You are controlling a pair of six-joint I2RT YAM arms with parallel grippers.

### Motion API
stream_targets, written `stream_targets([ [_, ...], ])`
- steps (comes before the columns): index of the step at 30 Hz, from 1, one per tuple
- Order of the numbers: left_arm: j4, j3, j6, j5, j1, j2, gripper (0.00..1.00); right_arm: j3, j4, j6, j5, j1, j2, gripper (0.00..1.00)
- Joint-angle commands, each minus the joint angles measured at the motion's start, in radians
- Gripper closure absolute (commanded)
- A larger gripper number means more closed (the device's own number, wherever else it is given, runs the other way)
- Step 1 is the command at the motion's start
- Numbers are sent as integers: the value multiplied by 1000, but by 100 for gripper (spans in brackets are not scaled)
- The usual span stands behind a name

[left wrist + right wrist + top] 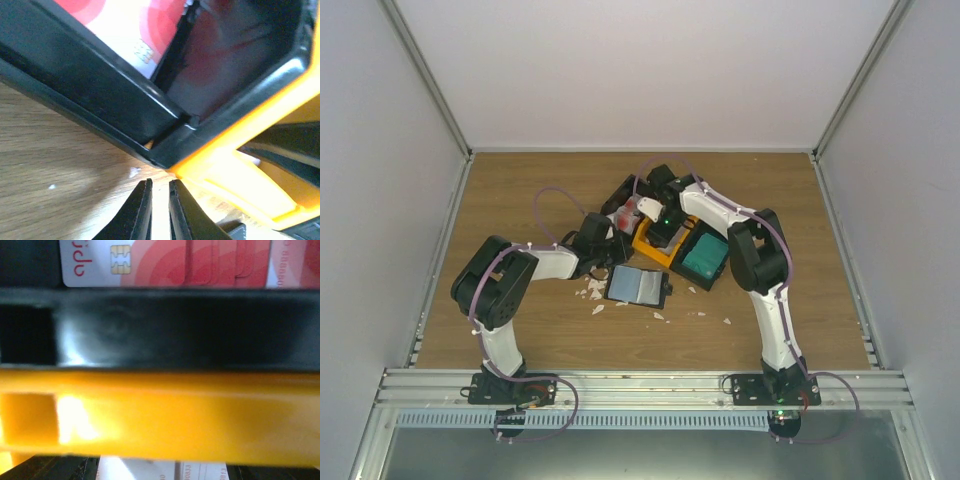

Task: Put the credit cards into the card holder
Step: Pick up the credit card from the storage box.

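Top view: card holder (638, 287) flat on the table (520, 200) at lower centre, apparently opened, long axis roughly left-to-right, no card discernible inside. The red-and-white credit cards (632, 208) lie binned at upper centre left of the right end effector (645, 215) and the teal cards (703, 258) at right, so little looks done. Left wrist view: left end effector (160, 210) nearly pressed together on nothing, near the corner of the black bin (100, 85). Right wrist view: cards at the top edge, long axis across the frame, beyond the orange bin (160, 410); the right end effector is partly spread.
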Motion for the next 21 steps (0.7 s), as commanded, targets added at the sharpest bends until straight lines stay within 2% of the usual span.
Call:
stream_targets([
  [1,112,16,10,41,-17,10,86,-13,27,51,18,-16,-25,33],
  [3,117,20,7,49,-22,18,86,-15,3,43,-31,-16,-14,35],
  [9,120,43,5,55,-33,41,86,-22,-53,21,-145,-16,-6,52],
  [21,121,68,-2,63,-46,69,86,-84,-32,41,-221,-11,-136,64],
])
